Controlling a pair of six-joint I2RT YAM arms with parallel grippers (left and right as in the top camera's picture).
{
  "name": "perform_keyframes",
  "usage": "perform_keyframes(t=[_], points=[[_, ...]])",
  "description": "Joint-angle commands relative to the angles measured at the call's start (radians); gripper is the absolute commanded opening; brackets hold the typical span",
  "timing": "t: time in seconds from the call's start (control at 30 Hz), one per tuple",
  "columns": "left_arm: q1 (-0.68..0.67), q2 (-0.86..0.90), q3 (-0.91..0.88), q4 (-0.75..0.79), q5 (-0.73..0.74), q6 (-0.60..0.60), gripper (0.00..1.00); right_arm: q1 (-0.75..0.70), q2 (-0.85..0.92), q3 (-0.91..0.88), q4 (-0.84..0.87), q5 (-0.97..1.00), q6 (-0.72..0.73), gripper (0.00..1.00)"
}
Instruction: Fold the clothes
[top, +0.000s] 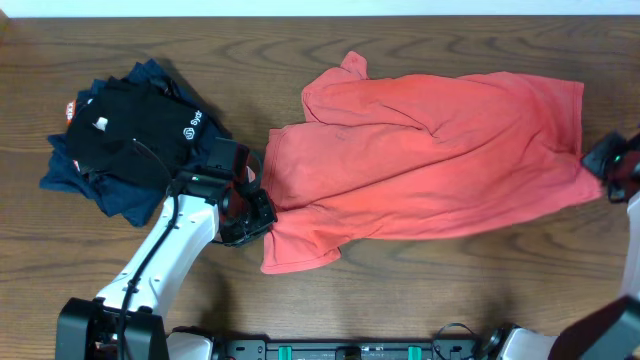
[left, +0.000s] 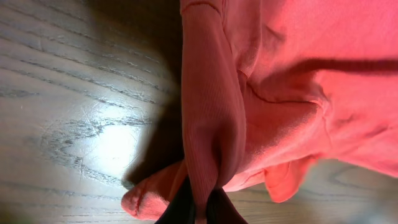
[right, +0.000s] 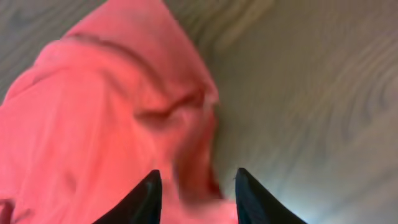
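Note:
The coral-red T-shirt (top: 430, 150) lies spread and crumpled across the middle and right of the table, no lettering showing. My left gripper (top: 252, 212) is at its left edge, shut on a ribbed fold of the shirt (left: 208, 124), with the fingertips (left: 200, 208) pinching the cloth. My right gripper (top: 612, 165) is at the shirt's right edge. In the right wrist view its fingers (right: 198, 186) are open and straddle the shirt's edge (right: 112, 124), which is blurred.
A pile of navy-blue folded garments (top: 95, 185) with a black shirt (top: 125, 125) on top sits at the left, just beyond my left arm. Bare wooden table (top: 450, 290) lies in front of the shirt.

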Motion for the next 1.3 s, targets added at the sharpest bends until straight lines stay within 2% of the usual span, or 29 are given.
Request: perform_keyframes(t=[0.0,0.23,0.33,0.63,0.9,0.93,0.97,1.0,1.03,1.07,1.2,1.27], points=[[0.006,-0.007,-0.005,0.0,-0.012,0.018,0.06,-0.001,0.118,-0.003,0.0,0.043,-0.027,0.44],[0.006,-0.007,-0.005,0.0,-0.012,0.018,0.06,-0.002,0.24,-0.003,-0.299,0.099,0.002,0.54],[0.006,-0.007,-0.005,0.001,-0.012,0.018,0.06,-0.002,0.247,-0.009,-0.362,0.158,0.023,0.55],[0.006,-0.007,-0.005,0.008,-0.012,0.018,0.06,0.004,0.247,-0.063,-0.372,0.156,0.022,0.59],[0.006,-0.007,-0.005,0.008,-0.012,0.018,0.06,0.004,0.247,-0.205,-0.2,0.155,0.032,0.61],[0.006,-0.007,-0.005,0.008,-0.012,0.018,0.06,0.004,0.247,-0.218,-0.173,0.155,0.041,0.58],[0.006,-0.007,-0.005,0.008,-0.012,0.018,0.06,0.004,0.247,-0.23,-0.148,0.151,0.045,0.51],[0.006,-0.007,-0.005,0.009,-0.012,0.018,0.06,0.004,0.247,-0.238,-0.128,0.143,0.045,0.37],[0.006,-0.007,-0.005,0.011,-0.012,0.018,0.06,0.004,0.247,-0.24,-0.127,0.143,0.045,0.11],[0.006,-0.007,-0.005,0.012,-0.012,0.018,0.06,0.004,0.247,-0.238,-0.139,0.14,0.045,0.01],[0.006,-0.007,-0.005,0.012,-0.012,0.018,0.06,0.004,0.228,-0.164,-0.426,0.055,0.014,0.02],[0.006,-0.007,-0.005,0.012,-0.012,0.018,0.06,0.004,0.217,-0.084,-0.584,-0.012,-0.072,0.09]])
